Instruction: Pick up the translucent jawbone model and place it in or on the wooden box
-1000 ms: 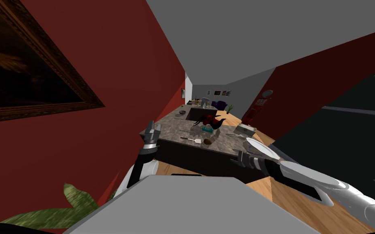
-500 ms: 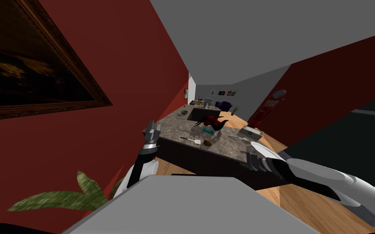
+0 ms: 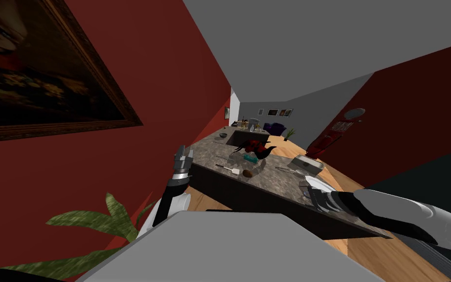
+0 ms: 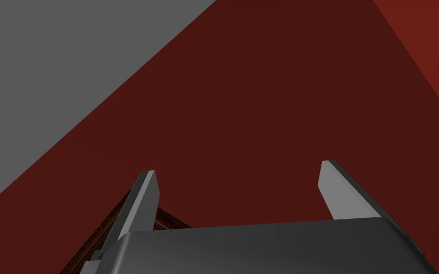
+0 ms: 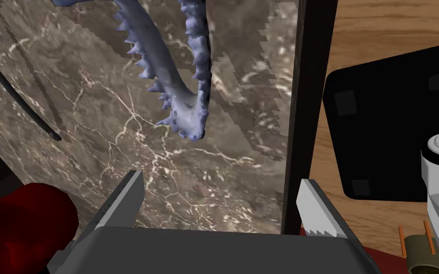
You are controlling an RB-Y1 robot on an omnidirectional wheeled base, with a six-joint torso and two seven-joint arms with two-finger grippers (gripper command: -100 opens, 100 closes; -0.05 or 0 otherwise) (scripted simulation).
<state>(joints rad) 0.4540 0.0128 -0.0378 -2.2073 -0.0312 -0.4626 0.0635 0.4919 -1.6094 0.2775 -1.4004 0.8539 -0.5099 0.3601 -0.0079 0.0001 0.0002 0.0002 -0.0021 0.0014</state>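
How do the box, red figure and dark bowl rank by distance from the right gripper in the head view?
From the right gripper:
1. The box, just beyond it, on the counter's right side.
2. The red figure, mid-counter.
3. The dark bowl, at the far left end.

Bare counter (image 5: 118,123) lies between the jawbone (image 5: 190,116) and the right gripper (image 5: 221,180); the counter's edge runs just beside the jawbone.
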